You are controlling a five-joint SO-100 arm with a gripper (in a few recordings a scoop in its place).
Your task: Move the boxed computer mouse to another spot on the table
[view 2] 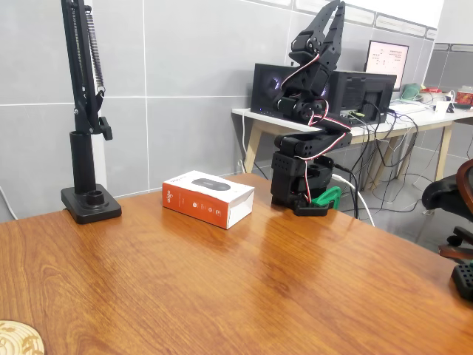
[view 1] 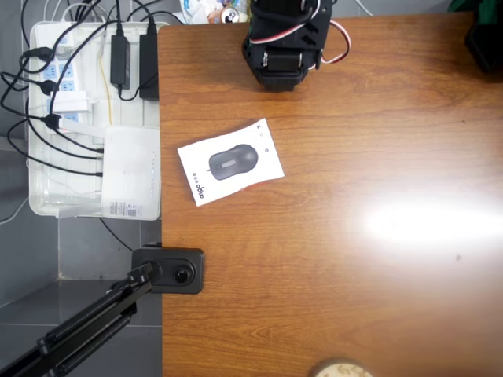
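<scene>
The boxed computer mouse (view 1: 230, 162) lies flat on the table (view 1: 354, 275), a white carton with a dark mouse picture, left of centre and slightly turned. In the fixed view the box (view 2: 208, 198) shows its orange side panel on the table (view 2: 222, 296). The black arm is folded over its base at the far edge. Its gripper (view 1: 281, 69) is raised, well apart from the box, with nothing seen in it. In the fixed view the gripper (view 2: 295, 103) points up, to the right of and above the box, and I cannot make out its jaws.
A white tray of power strips (view 1: 86, 118) and a white router-like box (view 1: 132, 169) sit off the table's left edge. A black stand base (view 1: 169, 269) (view 2: 89, 200) clamps that edge. A round light disc (view 1: 339, 369) (view 2: 18, 340) lies at the near edge.
</scene>
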